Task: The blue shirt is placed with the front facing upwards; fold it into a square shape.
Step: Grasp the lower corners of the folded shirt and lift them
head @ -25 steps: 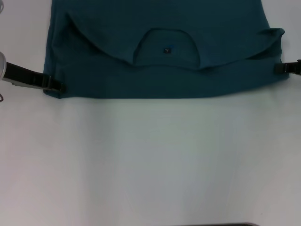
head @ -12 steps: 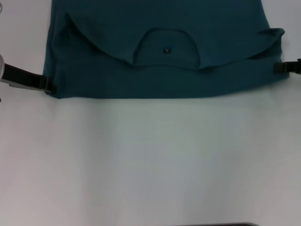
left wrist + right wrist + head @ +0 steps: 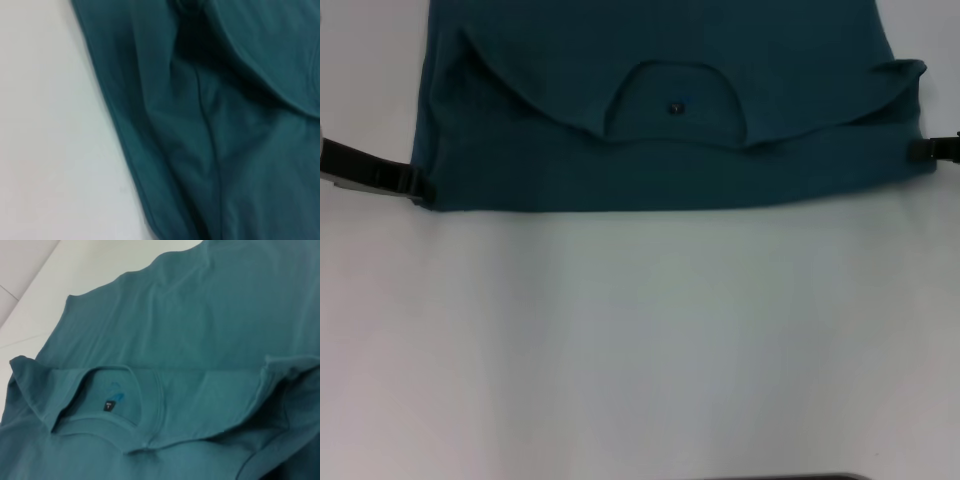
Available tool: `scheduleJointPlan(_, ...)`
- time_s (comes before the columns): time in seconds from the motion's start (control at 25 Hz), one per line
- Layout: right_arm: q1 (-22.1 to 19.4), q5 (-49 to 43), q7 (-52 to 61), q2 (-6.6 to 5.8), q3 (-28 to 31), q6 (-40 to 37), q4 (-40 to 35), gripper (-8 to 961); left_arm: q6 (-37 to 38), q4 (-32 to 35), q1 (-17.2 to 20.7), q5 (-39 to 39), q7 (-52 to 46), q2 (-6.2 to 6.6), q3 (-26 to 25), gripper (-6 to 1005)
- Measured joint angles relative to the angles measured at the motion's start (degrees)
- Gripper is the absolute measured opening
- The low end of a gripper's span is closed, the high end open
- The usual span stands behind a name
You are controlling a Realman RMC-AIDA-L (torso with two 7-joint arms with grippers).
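- The blue shirt lies flat on the white table, spread across the far part of it, with its near edge running as a nearly straight fold line from one side to the other.
- Its collar faces up in the middle, a rounded opening with a small dark label inside; the cloth around it is doubled over, and a curved folded edge sweeps out from the collar towards both sides.
- The left gripper comes in low from the left side, its dark fingers reaching the shirt's near left corner. Whether they pinch the cloth or merely touch it, I cannot tell.
- The right gripper sits at the shirt's right edge, just under a small raised flap of cloth. Only its dark tip shows, and I cannot tell how its fingers stand.
- From the left wrist, the shirt's edge runs diagonally over the table, with soft creases beside it.
- From the right wrist, the collar and label show clearly, with a faint blue mark above the label, and the folded layer lies over the shirt's body.
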Motion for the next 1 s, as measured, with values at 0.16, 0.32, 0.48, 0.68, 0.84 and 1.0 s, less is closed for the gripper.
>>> scheduleJointPlan(0.16,-1.0,0.0,0.0,-0.02,0.1,-0.7,0.0,36,1.9,-0.2,0.9,-0.6,1.4,0.66,-1.6,-2)
scheduleJointPlan(0.32,-2.2,0.0,-0.8,0.39,0.1,-2.2,0.0,36,5.0,-0.4,1.7,-1.4,5.1,0.87,-5.5,-1)
scheduleJointPlan(0.48,-2.9,0.0,-2.5,0.86,0.2,-4.4,0.5,36,8.5,-0.6,3.0,-2.7,8.7,1.18,-9.2,-2)
scheduleJointPlan(0.68,-4.2,0.0,-3.9,2.17,0.2,-7.1,0.3,36,12.5,-0.6,5.8,-4.0,12.8,1.64,-11.4,-1)
scheduleJointPlan(0.84,-5.6,0.0,-5.5,2.82,1.0,-10.1,0.2,36,14.3,-0.6,7.8,-4.3,14.9,2.09,-13.2,-1)
scheduleJointPlan(1.0,-7.4,0.0,-6.2,2.90,3.1,-12.9,0.1,36,17.8,-0.6,9.4,-4.8,18.2,2.34,-16.6,-1)
